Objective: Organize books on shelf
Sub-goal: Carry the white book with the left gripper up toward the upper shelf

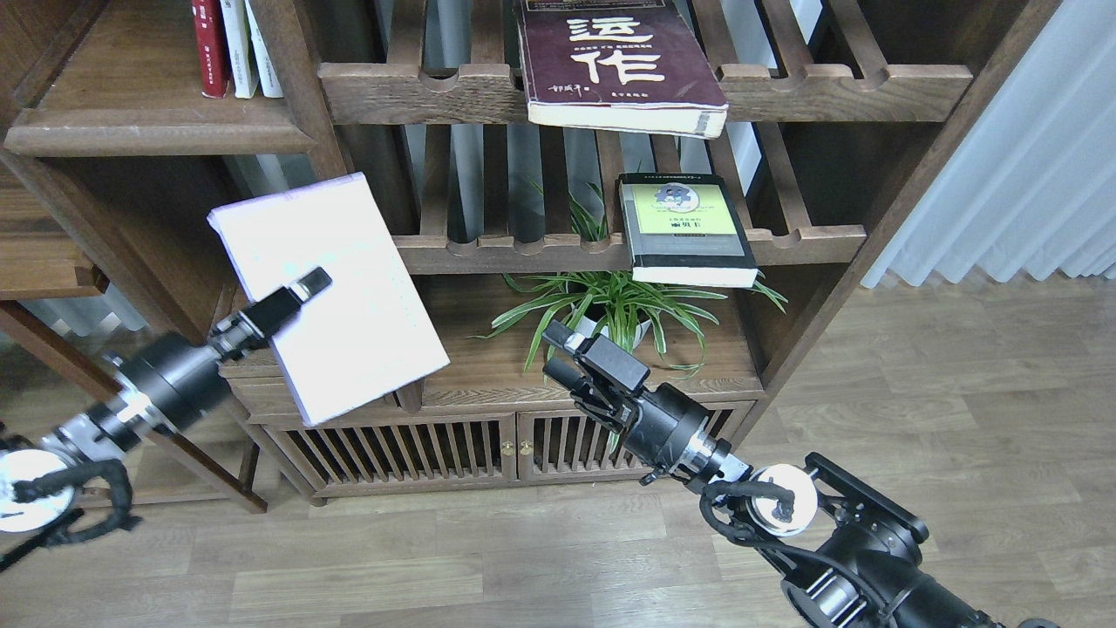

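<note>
Paperback first: the pale lavender-white book (336, 292) is up in the air at the left of the bookcase, tilted, its long axis running from upper left down to lower right. The left jaws (301, 292) are closed on it, one dark finger lying across the cover near the lower-left edge.

The solid dark-brown shelf (148, 131) lies above and to the left of that book, with a few upright volumes (234, 44) already standing at its right end. My guess is the carried book has to rise, turn upright, and go in beside them.

Further right, the grey-black book with the yellow-green panel (689, 231) lies flat on the lower slatted rack (523, 253), overhanging its front rail. The maroon book with white characters (615, 65) lies flat on the upper rack (418, 92), also jutting forward.

The right jaws (567, 349) hover empty in front of the spider plant (610, 305), below and left of the grey-black book; how far open they are, I can't tell for certain. That arm is plainly nearer both rack books.
</note>
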Available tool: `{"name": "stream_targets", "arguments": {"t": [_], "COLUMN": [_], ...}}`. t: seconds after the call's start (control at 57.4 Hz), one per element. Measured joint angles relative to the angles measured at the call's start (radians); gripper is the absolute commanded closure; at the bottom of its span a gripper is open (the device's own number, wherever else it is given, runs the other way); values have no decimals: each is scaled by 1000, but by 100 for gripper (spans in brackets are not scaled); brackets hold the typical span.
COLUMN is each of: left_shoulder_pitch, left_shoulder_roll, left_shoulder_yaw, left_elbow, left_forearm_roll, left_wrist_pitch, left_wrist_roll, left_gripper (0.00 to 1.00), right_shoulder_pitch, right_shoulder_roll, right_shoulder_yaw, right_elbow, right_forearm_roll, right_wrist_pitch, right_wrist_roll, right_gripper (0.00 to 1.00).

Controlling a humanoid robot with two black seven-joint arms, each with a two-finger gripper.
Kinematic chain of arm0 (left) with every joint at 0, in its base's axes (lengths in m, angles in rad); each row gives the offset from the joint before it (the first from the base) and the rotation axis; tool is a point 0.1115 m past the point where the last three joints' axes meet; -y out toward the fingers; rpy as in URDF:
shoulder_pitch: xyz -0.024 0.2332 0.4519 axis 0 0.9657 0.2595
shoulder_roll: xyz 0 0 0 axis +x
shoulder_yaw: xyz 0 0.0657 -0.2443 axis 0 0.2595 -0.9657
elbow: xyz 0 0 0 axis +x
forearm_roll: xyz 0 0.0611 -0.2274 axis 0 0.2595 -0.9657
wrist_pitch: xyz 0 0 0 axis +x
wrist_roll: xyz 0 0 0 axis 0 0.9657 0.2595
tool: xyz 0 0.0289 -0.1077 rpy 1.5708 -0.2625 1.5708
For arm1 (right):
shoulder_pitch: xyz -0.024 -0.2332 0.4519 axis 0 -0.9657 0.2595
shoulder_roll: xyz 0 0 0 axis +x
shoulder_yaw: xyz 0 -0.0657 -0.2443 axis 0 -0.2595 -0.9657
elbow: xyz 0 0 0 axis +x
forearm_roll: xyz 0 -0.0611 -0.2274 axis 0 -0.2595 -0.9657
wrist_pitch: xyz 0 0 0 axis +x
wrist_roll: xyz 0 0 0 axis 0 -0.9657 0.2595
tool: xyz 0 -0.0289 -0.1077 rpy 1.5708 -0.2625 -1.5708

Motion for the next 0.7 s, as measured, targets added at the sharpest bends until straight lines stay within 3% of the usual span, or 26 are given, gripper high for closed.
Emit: {"name": "stream_targets", "arguments": {"t": [0.453,0.523,0.627,0.697], "left_shoulder_pitch": [-49,-68,-76,-79], "left_shoulder_roll": [178,210,268,283], "left_shoulder_yaw": [-7,-11,-16,-24], "left_elbow": [8,19,27,27], "left_forearm_roll": [20,20,20,19], "left_wrist_pitch": [0,0,1,1], "left_wrist_roll": [30,73,171,199], "left_gripper": [96,96,96,96], "right_shoulder_pitch": [16,16,22,24], "right_shoulder_roll": [-4,-4,1,5], "right_shoulder_yaw": [0,0,-1,-2], "right_elbow": [-29,-29,-29,-28], "right_forearm_roll": [-12,-13,-17,-28], "right_wrist_pitch": [0,0,0,0], "right_wrist_roll": [0,0,0,0], "right_gripper": [2,2,2,2]}}
